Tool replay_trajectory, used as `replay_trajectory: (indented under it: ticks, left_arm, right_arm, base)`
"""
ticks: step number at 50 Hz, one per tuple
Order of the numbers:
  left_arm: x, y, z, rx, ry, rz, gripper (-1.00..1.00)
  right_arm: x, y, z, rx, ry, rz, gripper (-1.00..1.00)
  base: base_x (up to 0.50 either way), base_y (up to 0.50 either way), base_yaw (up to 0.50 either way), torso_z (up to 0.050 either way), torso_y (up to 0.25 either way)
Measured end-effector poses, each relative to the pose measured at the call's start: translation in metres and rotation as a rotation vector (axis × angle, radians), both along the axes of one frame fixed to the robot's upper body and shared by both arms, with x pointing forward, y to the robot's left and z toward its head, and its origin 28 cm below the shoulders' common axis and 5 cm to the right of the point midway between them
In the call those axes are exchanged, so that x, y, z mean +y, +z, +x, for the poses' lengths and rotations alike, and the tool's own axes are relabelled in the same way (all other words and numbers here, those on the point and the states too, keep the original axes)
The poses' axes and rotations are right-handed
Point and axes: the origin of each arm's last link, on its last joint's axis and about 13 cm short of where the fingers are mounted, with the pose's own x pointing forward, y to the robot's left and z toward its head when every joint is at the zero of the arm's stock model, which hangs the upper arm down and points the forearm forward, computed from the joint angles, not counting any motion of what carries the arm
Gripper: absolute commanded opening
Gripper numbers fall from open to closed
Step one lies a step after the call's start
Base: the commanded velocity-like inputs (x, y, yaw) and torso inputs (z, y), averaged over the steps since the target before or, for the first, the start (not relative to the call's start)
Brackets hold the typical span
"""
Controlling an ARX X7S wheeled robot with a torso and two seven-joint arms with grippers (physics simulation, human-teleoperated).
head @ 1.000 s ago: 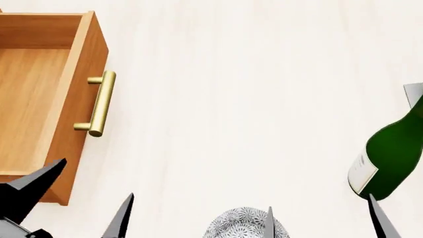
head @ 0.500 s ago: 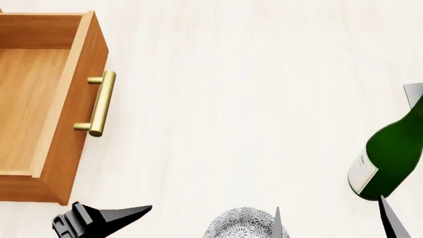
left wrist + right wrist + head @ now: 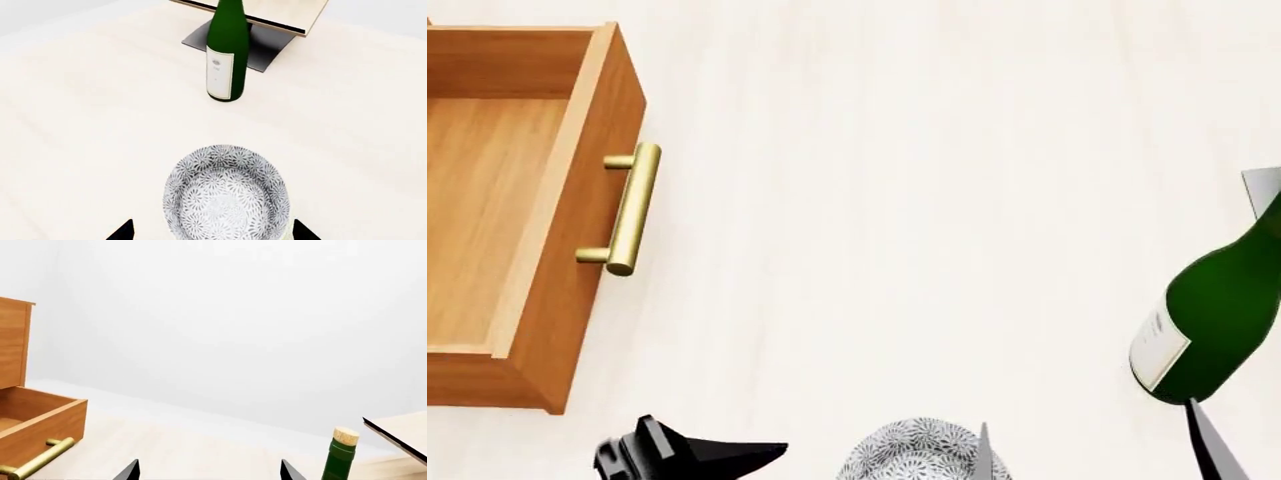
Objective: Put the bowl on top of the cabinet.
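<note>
The bowl (image 3: 924, 452) sits on the pale surface (image 3: 894, 200) at the near edge of the head view, partly cut off by the frame. In the left wrist view the bowl (image 3: 225, 194) stands upright, its patterned inside showing, with 2 dark fingertips (image 3: 121, 232) spread wide to either side of it and apart from its rim, so the left gripper (image 3: 212, 233) is open around nothing. In the head view the left gripper (image 3: 694, 456) shows as a dark body just beside the bowl, on the robot's left of it.

The right gripper (image 3: 1094, 455) shows 2 thin pointed fingers (image 3: 981, 452) in the head view, 1 overlapping the bowl's right side and the other near the bottle's base; they stand well apart, open, and whether the nearer one touches the bowl cannot be told.

Farther right, the green bottle (image 3: 1214, 320) stands upright on the surface, its white label facing the left wrist camera. Just behind it is a pale rack (image 3: 267, 12) on a dark base.

On the left, the cabinet (image 3: 521, 210) has a drawer pulled open, with a brass bar handle (image 3: 630, 208) on its front. The bowl is well apart from the cabinet.
</note>
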Motion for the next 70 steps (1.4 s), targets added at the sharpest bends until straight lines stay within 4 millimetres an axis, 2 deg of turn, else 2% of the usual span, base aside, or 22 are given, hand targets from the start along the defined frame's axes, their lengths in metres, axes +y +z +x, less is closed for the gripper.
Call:
replay_trajectory:
  ticks: [14,31,70]
  left_arm:
    - [0.0,0.01,0.014,0.125,0.097,-0.097,1.0]
    - [-0.002,0.009,0.03,0.237,0.186,-0.141,1.0]
    - [-0.015,-0.014,0.067,0.314,0.25,-0.051,1.0]
  right_arm:
    - [0.001,-0.002,0.0,0.004,0.004,-0.005,1.0]
    - [0.001,-0.004,0.0,0.008,0.009,-0.011,1.0]
    - [0.002,-0.007,0.0,0.019,0.021,-0.021,1.0]
  base:
    - [0.0,0.0,0.0,0.0,0.0]
    - [0.0,0.0,0.0,0.0,0.0]
    - [0.0,0.0,0.0,0.0,0.0]
